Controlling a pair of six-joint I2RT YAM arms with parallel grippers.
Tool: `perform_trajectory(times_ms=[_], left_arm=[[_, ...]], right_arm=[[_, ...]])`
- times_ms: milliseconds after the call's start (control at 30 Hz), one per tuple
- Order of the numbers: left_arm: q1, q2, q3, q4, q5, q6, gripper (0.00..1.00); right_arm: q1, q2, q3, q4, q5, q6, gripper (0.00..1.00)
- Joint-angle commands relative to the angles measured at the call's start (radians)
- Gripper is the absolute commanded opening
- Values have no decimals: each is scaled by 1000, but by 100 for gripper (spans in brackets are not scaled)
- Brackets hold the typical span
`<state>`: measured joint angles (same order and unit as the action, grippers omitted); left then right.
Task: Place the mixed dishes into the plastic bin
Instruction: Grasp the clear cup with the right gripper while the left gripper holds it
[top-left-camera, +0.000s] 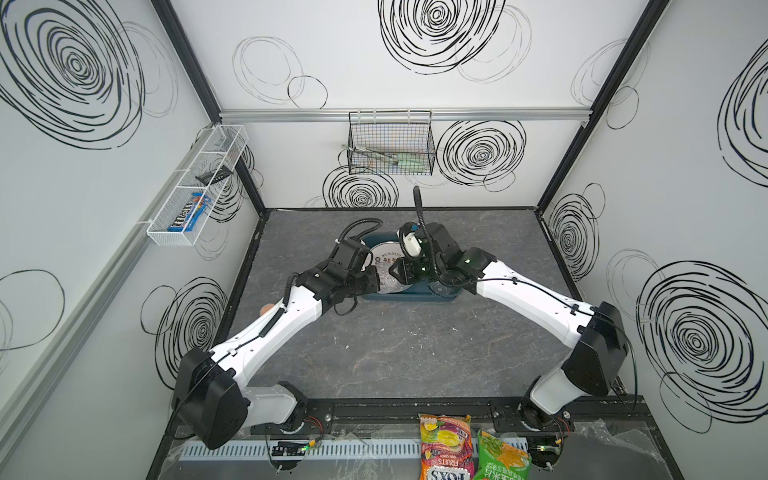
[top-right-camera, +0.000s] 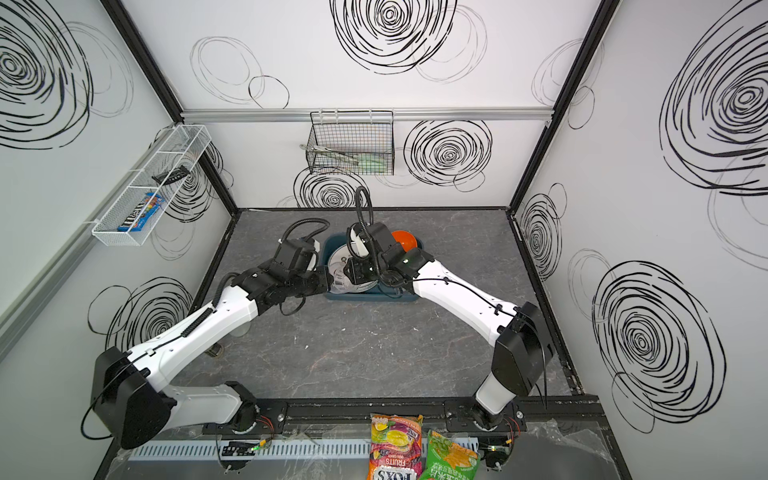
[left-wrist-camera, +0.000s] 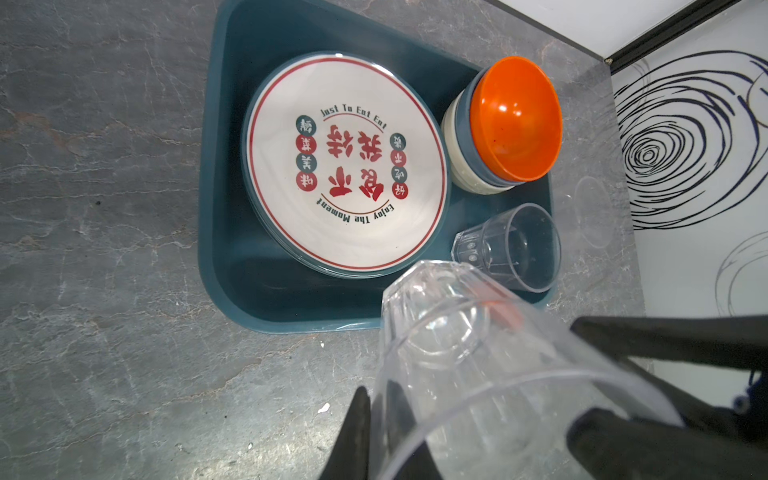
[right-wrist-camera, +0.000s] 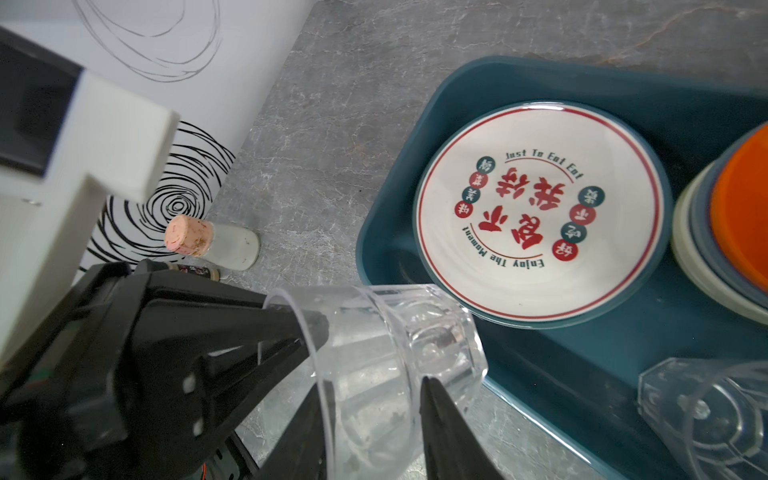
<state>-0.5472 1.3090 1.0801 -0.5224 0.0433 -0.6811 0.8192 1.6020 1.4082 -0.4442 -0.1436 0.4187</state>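
Spanning the cell floor, the grey marbled tabletop (top-left-camera: 395, 353) carries the plastic bin (left-wrist-camera: 216, 208) at 12 o'clock from its middle, and both arms meet over it. Inside the bin a stack of plates (left-wrist-camera: 345, 241) fills the 9 o'clock half. Three nested bowls (left-wrist-camera: 515, 120), cream, blue and orange, sit in the 2 o'clock corner, and a second tumbler (left-wrist-camera: 511, 245) sits in the 4 o'clock corner. The held tumbler (left-wrist-camera: 478, 374) hangs in the air above the bin's near wall, about 7 o'clock from the bin's middle, lying nearly level. Its long axis runs roughly from 8 o'clock, where the mouth gapes, to 2 o'clock, where the thick base points in over the bin. The left fingers (right-wrist-camera: 270, 311) come in at the mouth end and are clenched on the rim wall, one inside the glass and one outside. The right fingers (right-wrist-camera: 453, 436) straddle the body across that axis and sit against the glass on both flanks, clasping it as far as the wrist view shows. This looks like a hand-over. The bin's bare floor lies toward 3 o'clock from the glass, beside the second tumbler, and the right arm is the nearer to it, so the left fingers should let go first.
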Motion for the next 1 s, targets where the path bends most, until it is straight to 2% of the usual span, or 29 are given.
perform_trajectory(times_ms=[0, 333, 700, 800, 967], left_arm=[[-8, -5, 60, 46, -6, -9, 15], [-10, -11, 97, 53, 31, -36, 23], [-10, -43, 99, 85, 91, -79, 35], [-10, -58, 92, 92, 97, -87, 43], [-3, -90, 74, 97, 99, -95, 50]], right_arm=[[5, 3, 18, -42, 56, -1, 34], [-3, -19, -4, -46, 117, -5, 18], [-23, -50, -17, -62, 164, -20, 10], [-36, -62, -23, -73, 173, -25, 8], [-63, -85, -34, -89, 180, -34, 7]])
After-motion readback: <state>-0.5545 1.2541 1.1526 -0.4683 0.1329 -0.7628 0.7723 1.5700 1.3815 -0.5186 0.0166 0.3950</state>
